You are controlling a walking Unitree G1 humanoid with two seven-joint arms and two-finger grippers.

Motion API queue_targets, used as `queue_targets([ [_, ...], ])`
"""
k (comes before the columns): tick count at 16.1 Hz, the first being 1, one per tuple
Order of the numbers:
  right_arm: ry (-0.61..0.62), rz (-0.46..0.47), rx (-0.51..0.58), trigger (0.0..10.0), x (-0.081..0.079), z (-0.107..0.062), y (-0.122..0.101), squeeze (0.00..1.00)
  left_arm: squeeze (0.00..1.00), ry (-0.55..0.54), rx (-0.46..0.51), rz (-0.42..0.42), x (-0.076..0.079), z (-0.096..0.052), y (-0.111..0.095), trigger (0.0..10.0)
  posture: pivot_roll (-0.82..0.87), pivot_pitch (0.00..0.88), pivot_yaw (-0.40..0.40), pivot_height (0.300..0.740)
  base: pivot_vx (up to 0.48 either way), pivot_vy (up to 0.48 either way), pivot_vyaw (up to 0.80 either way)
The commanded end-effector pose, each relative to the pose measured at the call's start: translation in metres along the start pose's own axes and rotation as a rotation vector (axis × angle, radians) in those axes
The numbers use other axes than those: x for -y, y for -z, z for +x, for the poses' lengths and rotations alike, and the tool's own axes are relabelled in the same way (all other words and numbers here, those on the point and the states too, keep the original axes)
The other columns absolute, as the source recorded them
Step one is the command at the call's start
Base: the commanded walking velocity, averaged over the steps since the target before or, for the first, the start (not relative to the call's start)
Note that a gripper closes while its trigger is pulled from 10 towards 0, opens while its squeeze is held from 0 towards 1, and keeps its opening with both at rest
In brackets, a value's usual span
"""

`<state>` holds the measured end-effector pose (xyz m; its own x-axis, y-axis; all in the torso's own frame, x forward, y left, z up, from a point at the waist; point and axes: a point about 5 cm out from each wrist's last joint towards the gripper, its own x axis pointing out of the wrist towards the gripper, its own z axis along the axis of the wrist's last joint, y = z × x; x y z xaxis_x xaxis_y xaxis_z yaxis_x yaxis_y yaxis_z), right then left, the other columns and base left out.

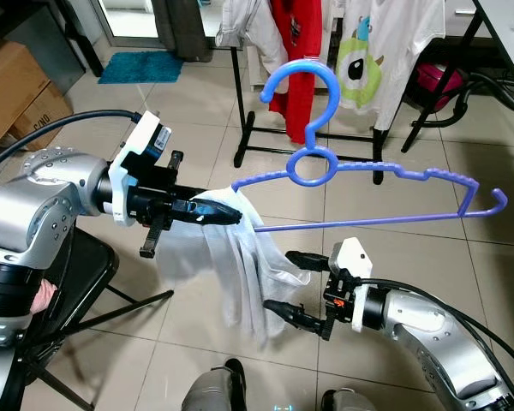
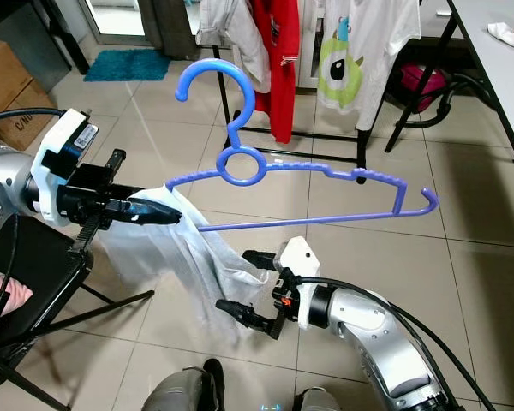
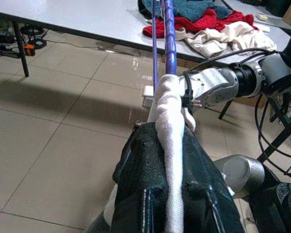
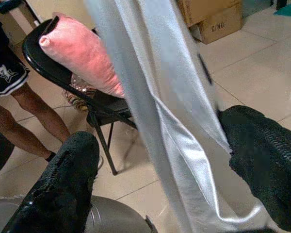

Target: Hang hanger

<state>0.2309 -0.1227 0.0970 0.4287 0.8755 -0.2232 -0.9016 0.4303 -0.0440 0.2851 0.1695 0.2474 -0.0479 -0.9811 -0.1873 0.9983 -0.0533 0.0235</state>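
Note:
A blue plastic hanger point(image 1: 360, 175) is held out level in front of me, hook up, with a white garment point(image 1: 248, 274) draped from its left end. My left gripper point(image 1: 227, 215) is shut on that end, pinching the white cloth point(image 3: 170, 145) and the hanger's arm point(image 3: 169, 34). My right gripper point(image 1: 293, 287) stands open lower down, its fingers point(image 4: 70, 179) on either side of the hanging white fabric point(image 4: 169, 111) without closing on it.
A clothes rack point(image 1: 313, 77) with white, red and monster-print shirts stands ahead on the tiled floor. A black folding chair point(image 4: 72, 73) holding a pink bundle is at my left, cardboard boxes point(image 1: 13, 86) beyond it. A person's legs point(image 4: 24, 111) stand near the chair. A grey table point(image 3: 77, 19) carries piled clothes.

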Motion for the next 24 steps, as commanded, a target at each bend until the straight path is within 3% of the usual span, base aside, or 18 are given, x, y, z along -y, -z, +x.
queue_targets([
  [1,0.047,-0.010,0.016,10.0,0.006,-0.003,-0.002,0.00,0.00,-0.007,-0.023,0.033,0.000,-0.005,-0.009,0.0,0.07,0.179,0.118,0.740,0.000,0.000,0.00],
  [3,0.125,0.023,0.056,10.0,0.015,-0.006,-0.004,0.00,0.00,-0.004,-0.025,0.032,0.000,-0.006,-0.010,0.0,0.07,0.178,0.119,0.740,0.000,0.000,0.00],
  [6,0.138,0.028,0.084,10.0,0.016,-0.012,-0.007,0.00,0.00,0.001,-0.025,0.030,0.000,-0.005,-0.010,0.0,0.07,0.178,0.122,0.740,0.000,0.000,0.00],
  [12,0.022,0.036,0.027,10.0,0.002,-0.017,0.003,0.00,0.00,0.006,-0.029,0.032,0.000,-0.007,-0.012,0.0,0.08,0.175,0.124,0.740,0.000,0.000,0.00],
  [24,-0.015,-0.048,-0.017,10.0,0.004,0.009,0.007,0.00,0.00,0.021,-0.028,0.037,-0.001,-0.005,-0.012,0.0,0.08,0.169,0.121,0.740,0.000,0.000,0.00],
])
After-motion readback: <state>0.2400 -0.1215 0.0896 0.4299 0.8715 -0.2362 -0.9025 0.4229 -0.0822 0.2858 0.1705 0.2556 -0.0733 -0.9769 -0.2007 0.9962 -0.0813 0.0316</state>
